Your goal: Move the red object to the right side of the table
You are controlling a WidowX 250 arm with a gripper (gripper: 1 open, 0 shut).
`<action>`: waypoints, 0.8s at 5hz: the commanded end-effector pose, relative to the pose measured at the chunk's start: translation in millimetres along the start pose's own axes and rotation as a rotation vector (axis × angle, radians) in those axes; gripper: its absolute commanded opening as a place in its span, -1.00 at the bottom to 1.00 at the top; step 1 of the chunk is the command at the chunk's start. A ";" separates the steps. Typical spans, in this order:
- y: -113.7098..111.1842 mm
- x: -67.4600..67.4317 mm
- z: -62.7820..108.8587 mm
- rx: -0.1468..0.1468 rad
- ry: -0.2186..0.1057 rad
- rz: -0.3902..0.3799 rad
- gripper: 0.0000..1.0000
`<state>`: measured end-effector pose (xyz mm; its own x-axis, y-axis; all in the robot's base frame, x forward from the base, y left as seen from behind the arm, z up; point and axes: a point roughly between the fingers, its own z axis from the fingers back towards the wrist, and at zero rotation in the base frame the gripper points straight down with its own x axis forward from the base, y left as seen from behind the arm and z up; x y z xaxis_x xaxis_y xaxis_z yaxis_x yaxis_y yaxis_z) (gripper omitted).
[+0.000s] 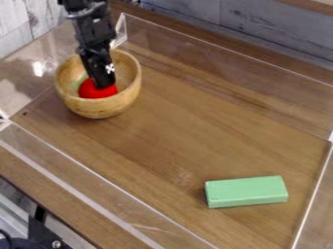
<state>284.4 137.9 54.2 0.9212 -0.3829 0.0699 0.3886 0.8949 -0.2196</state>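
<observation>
The black robot gripper [99, 78] points steeply down into the round light-wood bowl [78, 105], its tips at the small rounded bright-red toy fruit [92, 90]. The fruit lies inside the bowl, directly beneath and partly behind the fingers. Whether the jaws are spread, closing or already pinching the fruit cannot be told; the finger gap is too dark and small to read.

Judgement on the step in hand, grasping: the jaws should straddle the fruit's widest part, clear of the bowl wall on either side, and close firmly, since a rounded toy may roll or squirt out. The lift should be straight up over the rim, so the bowl is not dragged.

Count: one red fruit; one bowl; one flat green rectangular block [246, 191], well away toward the near right; one brown wood-grain table [196, 126] with clear walls; one gripper.
</observation>
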 end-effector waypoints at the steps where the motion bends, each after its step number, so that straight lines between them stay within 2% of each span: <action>1: 4.5 10.0 16.7 0.032 -0.009 -0.034 1.00; 3: -7.6 16.9 19.2 0.032 0.008 -0.020 1.00; 4: -12.2 18.3 21.3 0.030 0.012 -0.013 -1.00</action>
<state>289.1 122.1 56.1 0.9210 -0.3893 0.0115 0.3795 0.8903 -0.2517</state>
